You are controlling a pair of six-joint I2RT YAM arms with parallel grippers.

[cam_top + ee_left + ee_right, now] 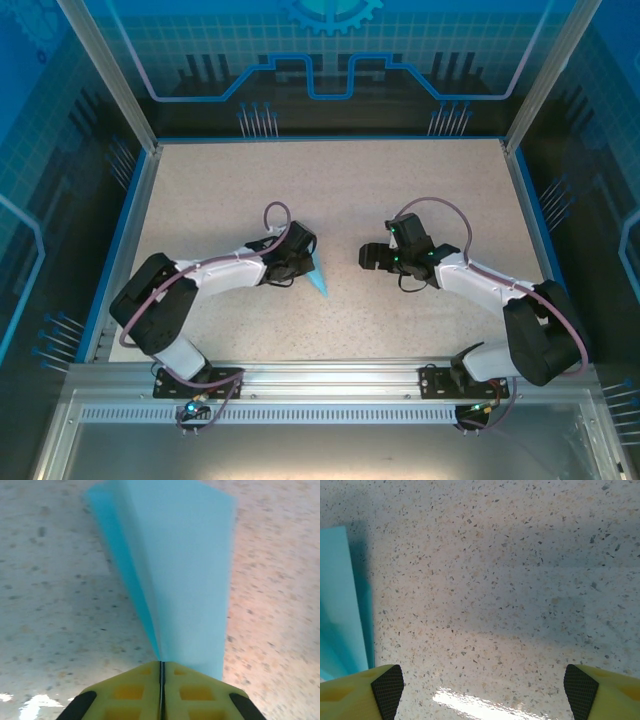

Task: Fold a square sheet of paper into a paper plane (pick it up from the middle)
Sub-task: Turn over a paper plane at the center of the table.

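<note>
The light-blue paper plane is a slim folded dart near the middle of the table, its point toward the near edge. My left gripper is shut on it. In the left wrist view the yellow fingers press together on the paper plane, which fans out ahead of them. My right gripper stands open a short way to the right of the plane, nothing between its fingers. The right wrist view has the plane's edge at the far left and wide-apart fingertips over bare table.
The speckled beige table is bounded by a blue frame with aluminium posts. A metal rail with both arm bases runs along the near edge.
</note>
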